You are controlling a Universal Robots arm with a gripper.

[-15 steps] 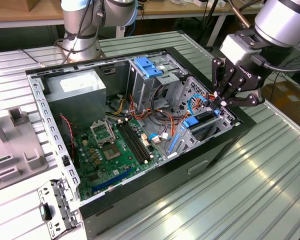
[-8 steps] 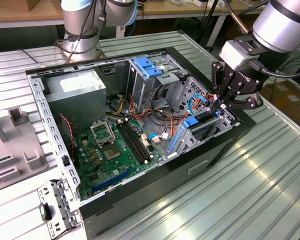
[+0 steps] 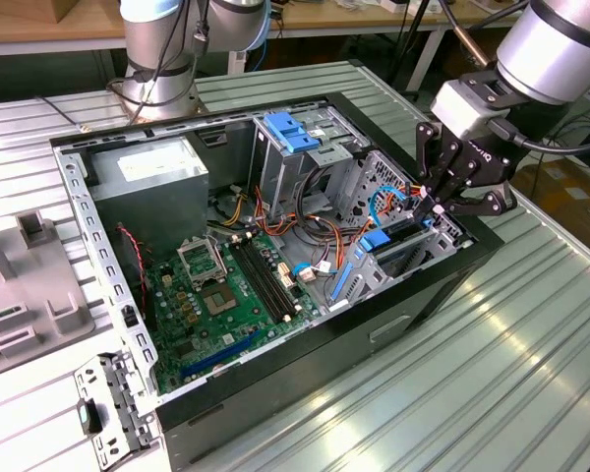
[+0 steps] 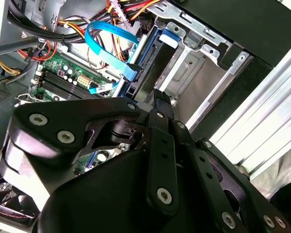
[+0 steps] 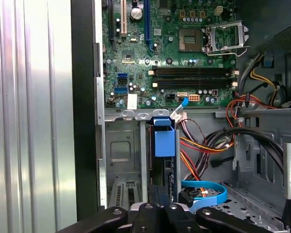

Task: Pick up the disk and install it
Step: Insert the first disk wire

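Pressed askew by the closed claw (image 3: pixel 435 205) directly above it, the disk (image 3: pixel 403 248) could be jammed in the bay (image 5: pixel 120 155) below.

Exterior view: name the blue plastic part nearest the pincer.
The blue side rail of the disk, which stands on edge just below the pincer. The light-blue latch sits atop the metal cage, farther toward the exterior view's left.
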